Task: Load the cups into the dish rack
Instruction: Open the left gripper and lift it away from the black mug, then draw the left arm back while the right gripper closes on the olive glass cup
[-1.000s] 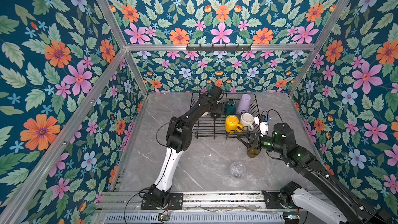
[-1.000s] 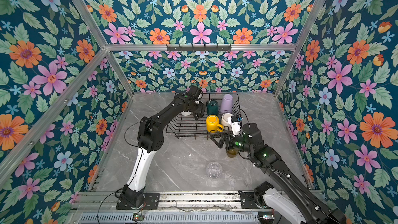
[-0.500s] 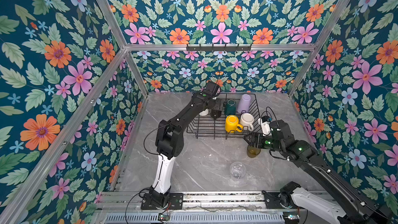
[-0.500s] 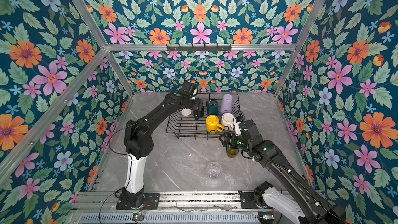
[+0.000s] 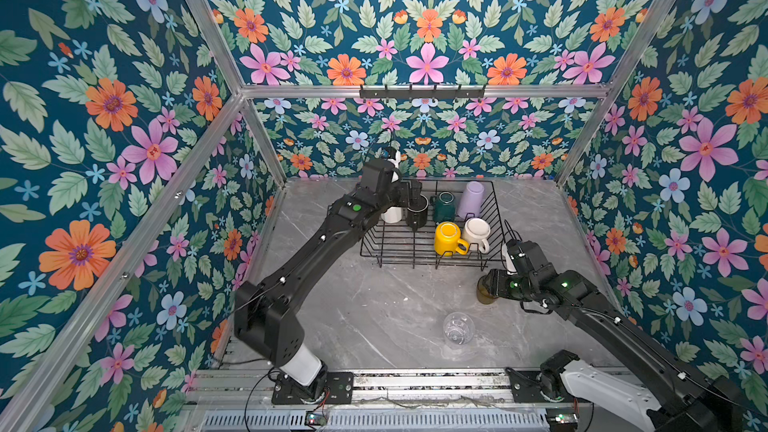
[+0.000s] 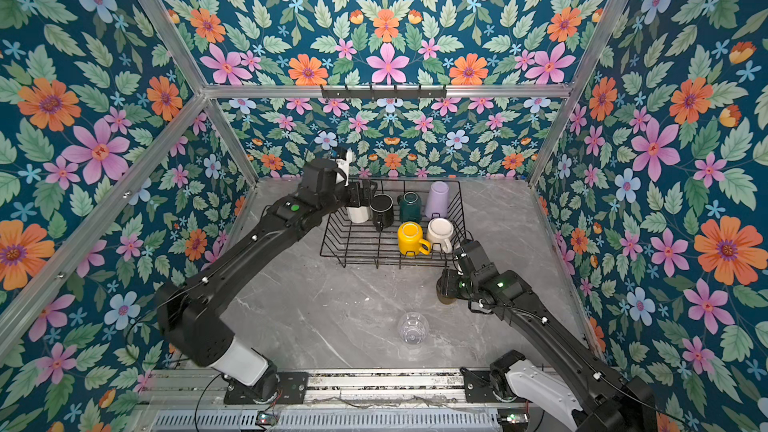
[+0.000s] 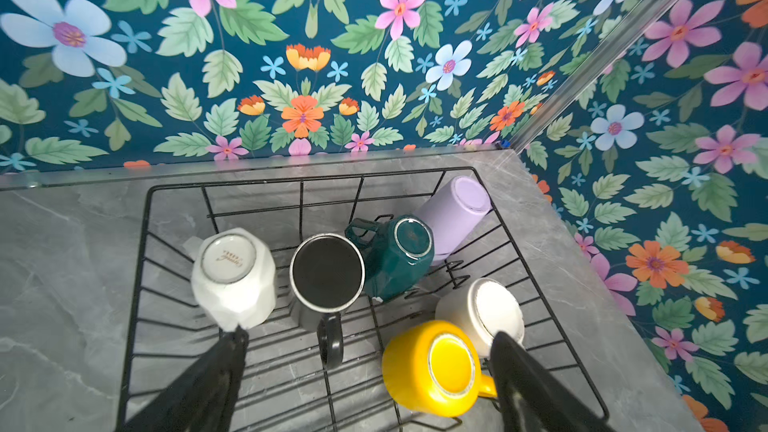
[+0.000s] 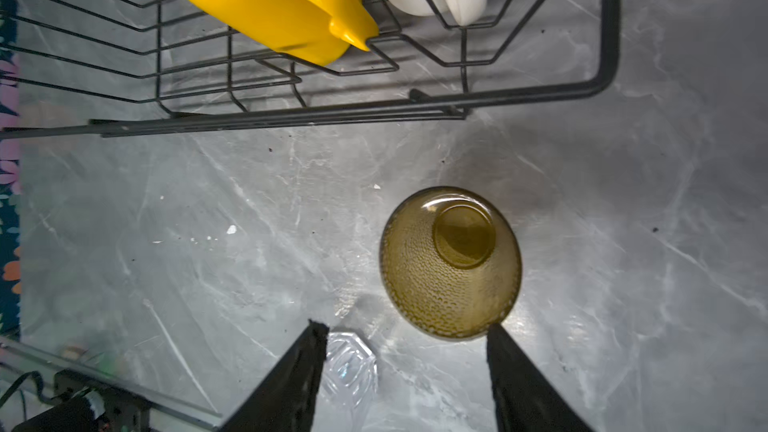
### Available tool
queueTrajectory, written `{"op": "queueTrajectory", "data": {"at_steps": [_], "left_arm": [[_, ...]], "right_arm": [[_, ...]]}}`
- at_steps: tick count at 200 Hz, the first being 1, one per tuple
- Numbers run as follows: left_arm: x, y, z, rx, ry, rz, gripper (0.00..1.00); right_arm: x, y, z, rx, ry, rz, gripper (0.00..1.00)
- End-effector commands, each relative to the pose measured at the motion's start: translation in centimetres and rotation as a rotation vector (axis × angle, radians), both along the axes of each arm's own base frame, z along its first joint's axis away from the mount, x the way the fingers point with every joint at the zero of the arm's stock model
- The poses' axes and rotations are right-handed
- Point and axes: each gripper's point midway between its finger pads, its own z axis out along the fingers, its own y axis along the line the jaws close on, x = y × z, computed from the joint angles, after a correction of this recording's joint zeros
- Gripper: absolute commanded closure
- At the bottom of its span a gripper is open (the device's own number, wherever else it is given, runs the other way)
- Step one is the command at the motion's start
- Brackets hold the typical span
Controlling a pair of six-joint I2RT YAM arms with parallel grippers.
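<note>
1. While six cups sit in the dish rack (image 8: 614,14) at the back edge of the worktop (image 5: 374,305), two stand outside it.
2. The rack's far row holds a white faceted mug (image 7: 232,280), a black mug (image 7: 326,274), a dark green mug (image 7: 395,257) and a tilted lilac tumbler (image 7: 455,209). The yellow mug (image 7: 432,367) and cream mug (image 7: 482,313) sit nearer, side by side.
3. The olive-brown tumbler (image 8: 451,261) stands base up just off the rack's near right corner. The clear glass tumbler (image 5: 457,328) is nearer the worktop's front edge.
4. My right gripper (image 8: 406,325) hangs over the olive-brown tumbler, jaws parted, grasping nothing.
5. My left gripper (image 7: 368,334) hovers above the rack, jaws spread wide and empty.
</note>
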Motion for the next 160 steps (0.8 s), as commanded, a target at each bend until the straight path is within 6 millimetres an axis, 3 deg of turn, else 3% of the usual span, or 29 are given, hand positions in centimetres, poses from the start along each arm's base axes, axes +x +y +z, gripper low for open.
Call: {"op": "queueTrajectory", "data": {"at_steps": [1, 34, 76, 126, 160], "left_arm": [[-1.6, 2.1, 3.4, -0.103, -0.125, 0.058, 0.06], [-6.3, 6.4, 4.0, -0.163, -0.196, 0.125, 0.05], [-11.1, 10.8, 2.5, -0.219, -0.236, 0.196, 0.03], [-14.9, 14.3, 1.6, -0.256, -0.272, 0.25, 0.02], [-16.4, 15.9, 1.7, -0.274, -0.297, 0.282, 0.01]], "right_arm": [[0.6, -0.9, -0.6, 0.001, -0.001, -0.057, 0.41], [1.1, -1.6, -1.6, -0.001, 0.016, -0.086, 0.43], [1.9, -2.0, -2.5, -0.017, 0.019, -0.108, 0.46], [2.8, -2.3, -3.7, -0.044, 0.03, -0.129, 0.47], [3.0, -2.3, -5.0, -0.058, 0.045, -0.125, 0.56]]}}
